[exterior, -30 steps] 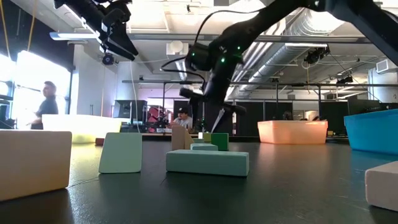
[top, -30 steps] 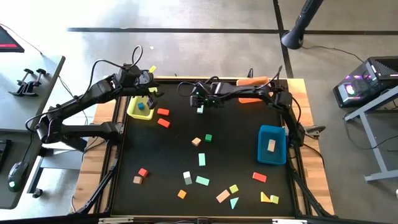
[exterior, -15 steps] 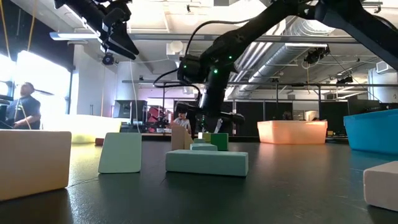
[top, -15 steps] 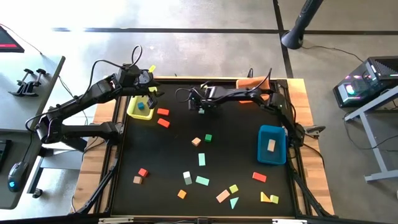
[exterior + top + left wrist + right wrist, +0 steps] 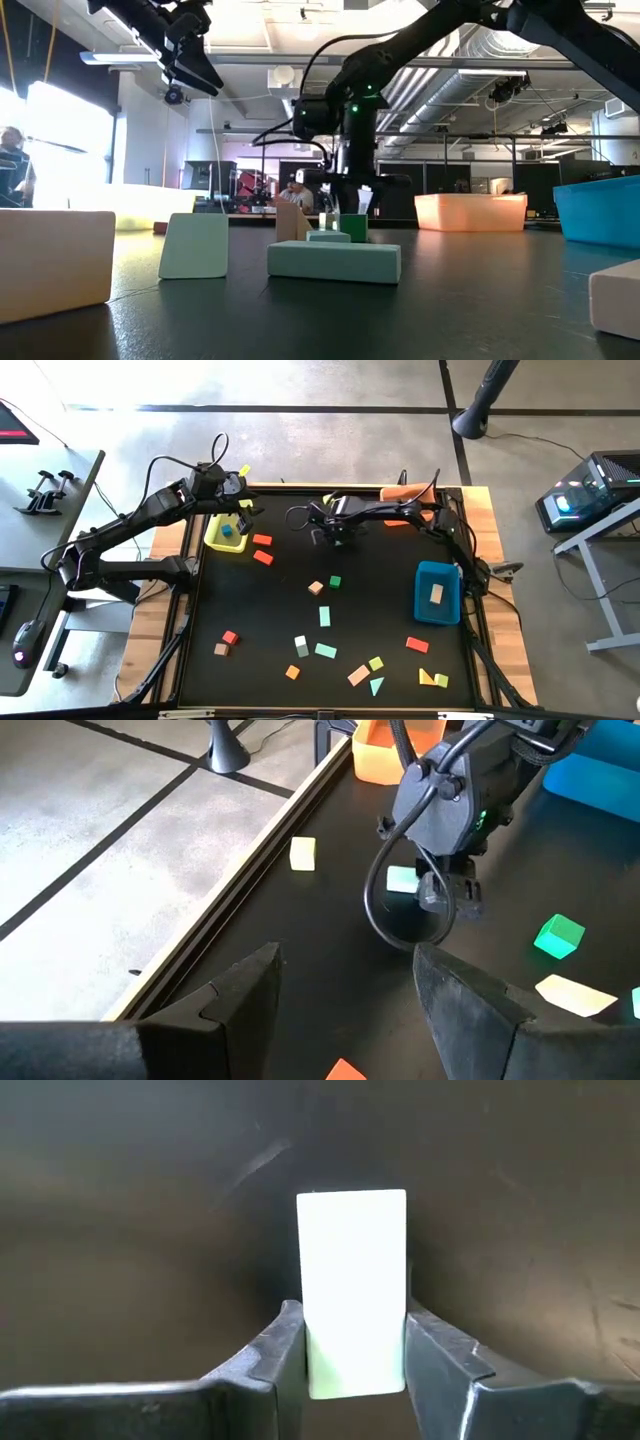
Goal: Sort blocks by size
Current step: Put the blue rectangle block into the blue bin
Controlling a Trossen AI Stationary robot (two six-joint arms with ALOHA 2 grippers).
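My right gripper (image 5: 335, 536) is over the far middle of the black mat, shut on a mint block (image 5: 350, 1250). The left wrist view shows this block (image 5: 402, 880) beside the right gripper (image 5: 442, 898). My left gripper (image 5: 243, 512) hangs open and empty over the yellow bin's (image 5: 212, 538) far right corner; its fingers show wide apart in the left wrist view (image 5: 345, 970). Other blocks lie flat on the mat: two red (image 5: 262, 549), a green (image 5: 335, 581), a tan (image 5: 315, 588), and several at the near side (image 5: 325, 651). My right gripper pinches the mint block between its two fingers (image 5: 285, 1345), on its two long sides (image 5: 314, 1330) near one end. The fingers point down and lie across the block. Its other end sticks out past the fingertips toward the mat; I cannot tell whether it touches.
The yellow bin holds a blue block (image 5: 227, 531). An orange bin (image 5: 405, 492) stands at the far edge. A blue bin (image 5: 425, 605) at the right holds a tan block (image 5: 437, 593). A yellow block (image 5: 303, 853) lies near the mat's far edge. People show in the room behind.
My right gripper has shifted a little toward the table's right edge with the mint block and has turned, so its fingers now hang straight down.
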